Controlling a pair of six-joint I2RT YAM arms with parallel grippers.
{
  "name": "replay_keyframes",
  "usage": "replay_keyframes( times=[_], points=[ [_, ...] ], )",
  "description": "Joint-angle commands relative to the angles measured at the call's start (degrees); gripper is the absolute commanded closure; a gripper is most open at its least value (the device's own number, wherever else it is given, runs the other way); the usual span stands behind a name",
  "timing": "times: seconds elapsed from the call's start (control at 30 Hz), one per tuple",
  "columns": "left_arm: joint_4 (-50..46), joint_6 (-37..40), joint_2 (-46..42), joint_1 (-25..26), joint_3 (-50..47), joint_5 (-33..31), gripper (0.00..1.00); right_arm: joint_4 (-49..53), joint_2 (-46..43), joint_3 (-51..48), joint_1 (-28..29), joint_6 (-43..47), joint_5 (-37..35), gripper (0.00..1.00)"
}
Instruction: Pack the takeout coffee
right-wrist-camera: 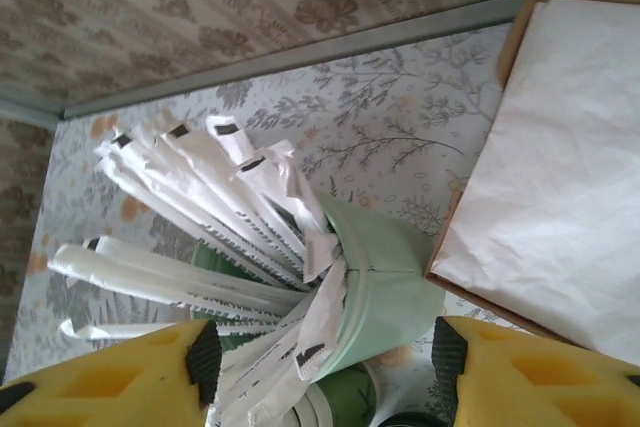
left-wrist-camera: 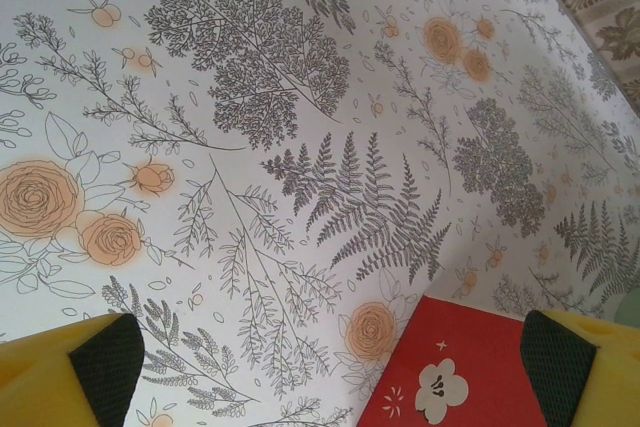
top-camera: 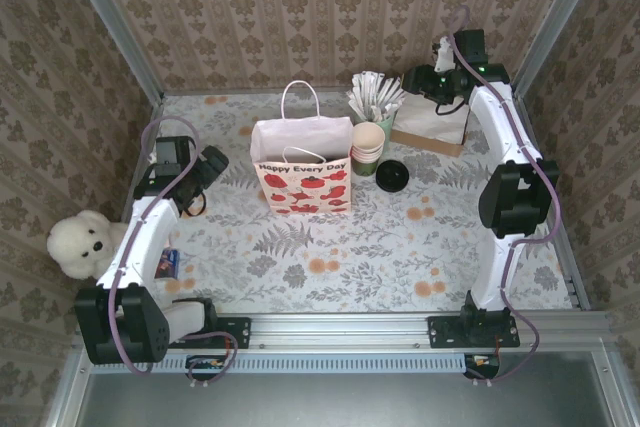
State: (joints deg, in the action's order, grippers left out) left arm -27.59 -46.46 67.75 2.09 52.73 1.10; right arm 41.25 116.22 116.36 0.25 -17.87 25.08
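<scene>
Top external view, largest first: floral tablecloth [top-camera: 330,247] spread under both arms. White paper bag [top-camera: 301,177] printed "Happy Every Day" with red fruit, upright, handles up, just ahead and to the right of the left gripper [top-camera: 210,165]. Cardboard tray of white napkins [top-camera: 432,129] close by the right gripper [top-camera: 420,80], on its right and near side. White teddy bear [top-camera: 84,244] well behind the left gripper, beside that arm. Mint-green holder of paper-wrapped sticks [top-camera: 378,107] just left of the right gripper. Stack of lidless cups [top-camera: 367,147], cream inside, upright, on the near side of the holder, close to the bag's right edge. Black round lid [top-camera: 390,175] flat on the cloth just right of the stack, well nearer than the right gripper. Small blue item [top-camera: 168,264] beside the left arm, too small to name.

Takeout coffee: place, heading and long axis impossible to tell. Impossible to tell from overhead whether a cup stands under the black lid.

Left wrist view, adding what the overhead one hides: flat red item with a white blossom mark [left-wrist-camera: 450,377] on the cloth, low between the yellow fingers [left-wrist-camera: 60,387], closer to one of them. Fingers spread wide, nothing between them: released.

Right wrist view, adding detail: dark-tipped white wrappers fanning out of the holder, just ahead of the spread fingers [right-wrist-camera: 520,377]. Napkin tray off to the right. Nothing gripped: released.
</scene>
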Motion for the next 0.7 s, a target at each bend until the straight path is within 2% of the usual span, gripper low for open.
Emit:
replay_keyframes(
  times=[0.0, 0.4, 0.67],
  points=[
    [-0.2, 1.4, -1.4, -0.4, -0.7, 0.1, 0.00, 4.2, 2.6, 3.8, 0.2, 1.2, 3.5, 0.49],
    [0.1, 1.1, -1.3, -0.5, -1.5, 0.1, 0.00, 3.8, 5.2, 5.5, 0.2, 0.0, 3.2, 0.78],
    [-0.1, 1.2, -0.7, -0.5, -0.9, 0.7, 0.00, 3.2, 4.8, 5.4, 0.1, 0.2, 2.5, 0.81]
  ],
)
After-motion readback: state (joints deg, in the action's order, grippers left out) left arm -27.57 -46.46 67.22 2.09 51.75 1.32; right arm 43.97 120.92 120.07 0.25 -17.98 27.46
